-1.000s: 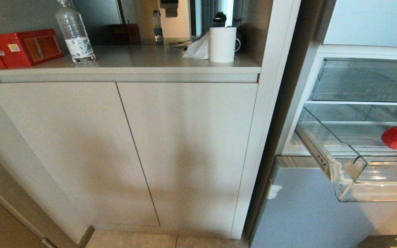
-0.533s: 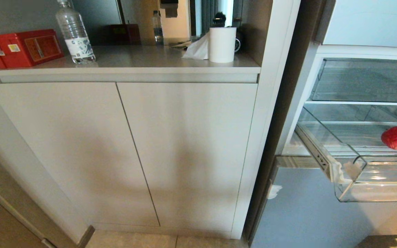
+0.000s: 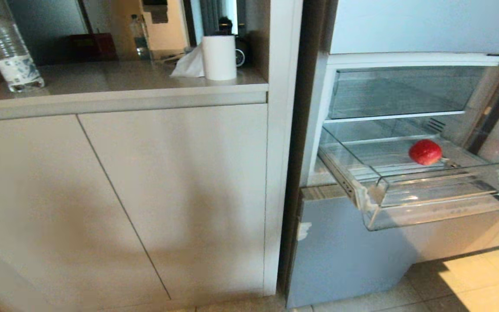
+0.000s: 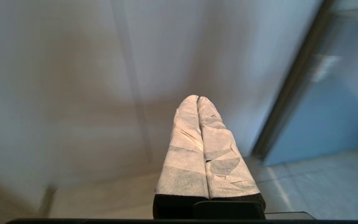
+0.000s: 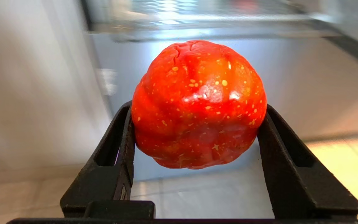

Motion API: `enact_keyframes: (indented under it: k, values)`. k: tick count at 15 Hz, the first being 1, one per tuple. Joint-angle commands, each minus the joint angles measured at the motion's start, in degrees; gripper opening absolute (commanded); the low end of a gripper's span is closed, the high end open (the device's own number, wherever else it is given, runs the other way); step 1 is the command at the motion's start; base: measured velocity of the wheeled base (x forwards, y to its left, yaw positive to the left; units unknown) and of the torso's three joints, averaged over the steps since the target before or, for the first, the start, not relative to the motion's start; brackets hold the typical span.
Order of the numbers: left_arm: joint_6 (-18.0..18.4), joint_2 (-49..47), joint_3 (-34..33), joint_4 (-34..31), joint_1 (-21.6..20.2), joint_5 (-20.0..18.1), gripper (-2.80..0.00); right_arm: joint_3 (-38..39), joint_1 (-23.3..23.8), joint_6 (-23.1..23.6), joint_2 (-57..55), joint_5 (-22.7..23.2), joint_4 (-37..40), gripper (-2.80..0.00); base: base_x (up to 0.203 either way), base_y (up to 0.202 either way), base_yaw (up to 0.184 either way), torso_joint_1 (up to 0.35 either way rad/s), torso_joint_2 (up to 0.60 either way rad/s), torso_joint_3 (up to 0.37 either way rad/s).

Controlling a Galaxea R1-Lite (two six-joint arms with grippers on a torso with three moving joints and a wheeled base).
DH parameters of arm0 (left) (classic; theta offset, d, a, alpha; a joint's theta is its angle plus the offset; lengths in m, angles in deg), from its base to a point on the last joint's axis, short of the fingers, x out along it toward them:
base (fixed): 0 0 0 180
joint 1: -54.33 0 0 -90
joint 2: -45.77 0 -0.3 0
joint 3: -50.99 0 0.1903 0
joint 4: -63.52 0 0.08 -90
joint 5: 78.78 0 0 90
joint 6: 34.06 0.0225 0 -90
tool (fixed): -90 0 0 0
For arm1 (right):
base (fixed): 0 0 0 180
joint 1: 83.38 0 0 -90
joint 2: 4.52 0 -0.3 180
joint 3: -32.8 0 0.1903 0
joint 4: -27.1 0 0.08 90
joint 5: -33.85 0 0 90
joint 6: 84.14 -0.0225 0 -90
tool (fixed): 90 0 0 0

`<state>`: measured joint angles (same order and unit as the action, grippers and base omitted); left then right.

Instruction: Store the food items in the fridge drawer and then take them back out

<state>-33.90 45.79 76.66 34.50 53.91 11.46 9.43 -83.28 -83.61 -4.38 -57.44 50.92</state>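
Clear plastic of the drawer (image 3: pixel 431 208) stands pulled out from the fridge (image 3: pixel 353 255) in my head view. One red tomato (image 3: pixel 425 152) rests on its ribbed floor, toward the back. I see a white cabinet (image 3: pixel 145 195) to the left of the fridge, with a water bottle (image 3: pixel 9 54) and a paper roll (image 3: pixel 219 57) on its counter. Neither arm shows in this view.

Left wrist view: I read the left gripper (image 4: pixel 197 99) as closed, its two taped fingers (image 4: pixel 185 149) pressed together with nothing between them. It points at the cabinet front near the floor.

Right wrist view: the right gripper (image 5: pixel 197 124) grips a red bell pepper between its black fingers (image 5: pixel 117 158), jaws spread to the fruit's width. It hangs below the drawer's front edge (image 5: pixel 197 21), before the lower fridge panel.
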Motion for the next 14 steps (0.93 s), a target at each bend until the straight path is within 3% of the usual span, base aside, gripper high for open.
enact_keyframes:
  k: [1,10,14]
  values:
    - [0.02,-0.02,-0.01,0.0,-0.02,0.02,-2.8,0.0,-0.01,0.0,-0.13,-0.03,0.17,-2.8,0.0,0.007,-0.171,0.002,0.0,0.0]
    - [0.02,-0.02,-0.02,-0.01,-0.02,0.02,-2.8,0.0,-0.02,0.33,-0.13,0.33,0.06,-2.8,0.0,0.008,-0.172,0.001,0.0,0.004]
    - [0.02,-0.02,0.01,0.02,-0.02,0.02,-2.8,-0.43,0.04,0.06,-5.06,0.46,-0.32,-2.8,0.001,0.002,-0.052,0.001,0.0,0.001]
